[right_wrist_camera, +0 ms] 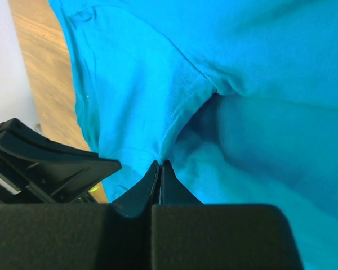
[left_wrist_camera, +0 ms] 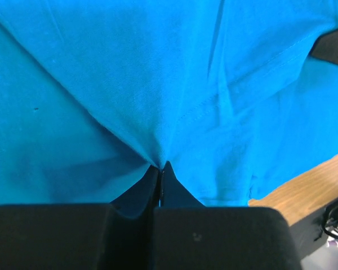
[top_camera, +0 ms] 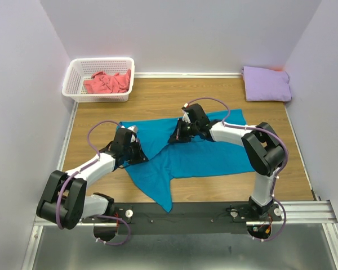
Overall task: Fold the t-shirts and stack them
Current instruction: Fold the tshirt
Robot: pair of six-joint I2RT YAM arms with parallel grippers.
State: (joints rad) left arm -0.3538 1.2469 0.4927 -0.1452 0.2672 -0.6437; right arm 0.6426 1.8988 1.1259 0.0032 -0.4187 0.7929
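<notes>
A teal-blue t-shirt [top_camera: 191,154] lies spread and partly folded on the wooden table. My left gripper [top_camera: 139,159] is shut on its left edge; in the left wrist view its tips [left_wrist_camera: 160,167] pinch a pulled-up fold of the teal cloth [left_wrist_camera: 158,84]. My right gripper [top_camera: 176,139] is shut on the shirt's upper middle; in the right wrist view its tips [right_wrist_camera: 159,164] pinch a seam of the teal cloth [right_wrist_camera: 242,67]. A pale lavender t-shirt [top_camera: 266,84] lies folded at the back right. A coral-pink t-shirt [top_camera: 107,82] lies crumpled in the basket.
A white plastic lattice basket [top_camera: 77,73] stands at the back left corner. White walls close the table on three sides. A black rail [top_camera: 180,216] with the arm bases runs along the near edge. Bare wood shows at the back middle [top_camera: 174,93].
</notes>
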